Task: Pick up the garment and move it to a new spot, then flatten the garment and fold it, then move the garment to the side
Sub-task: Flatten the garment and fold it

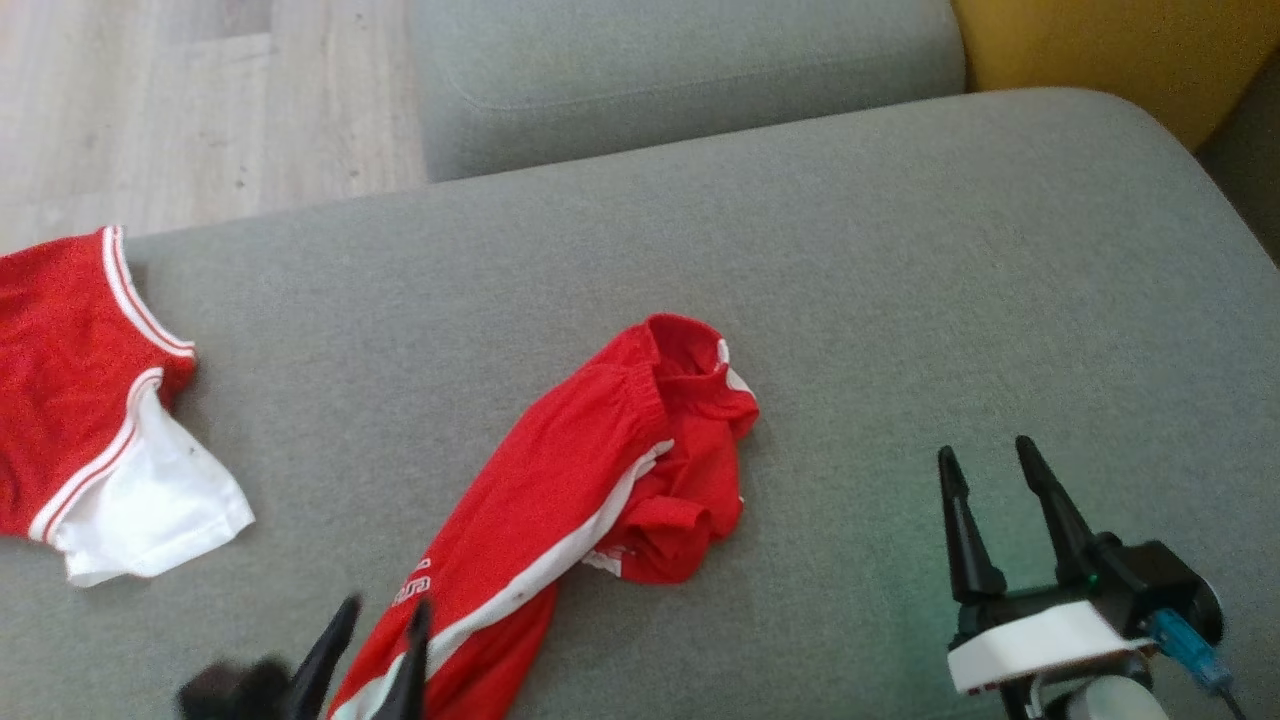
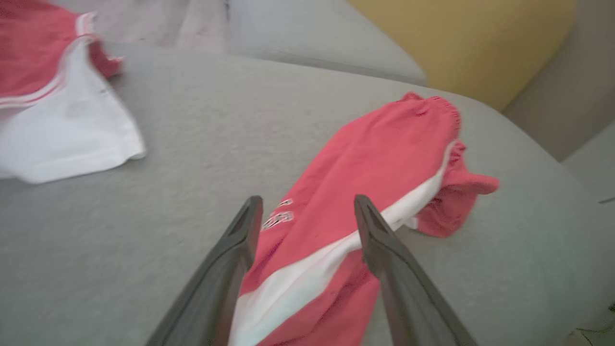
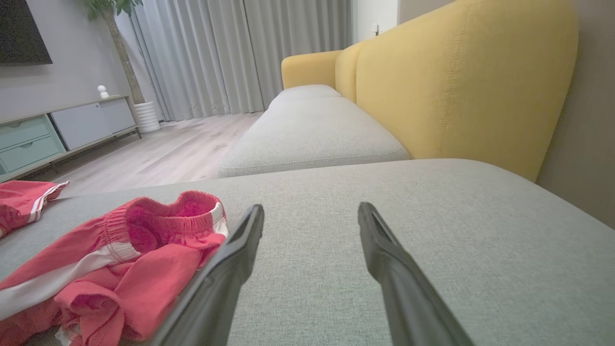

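We see the red shorts [image 1: 590, 470] in the middle of the head view, lying on the big grey cushion [image 1: 900, 250]. They are bunched up and have a white stripe down the side. The stretchy waist end is toward the upper right. The leg end runs down to the bottom edge, left of the middle.

Our left gripper [image 1: 385, 612] is at the lower left and looks blurry. Its two dark fingers are spread apart over the leg end. In the left wrist view the white stripe runs between the fingers at the bottom middle. We cannot tell if the tips touch the cloth.

Our right gripper [image 1: 985, 450] is at the lower right. Its fingers are spread wide too, with nothing between them but bare cushion. It is well apart from the red shorts.

A red and white cloth [image 1: 70, 390] lies at the left edge, well apart from the red shorts. The yellow sofa back [image 1: 1100, 50] is at the upper right. The wooden floor [image 1: 150, 100] is at the upper left.
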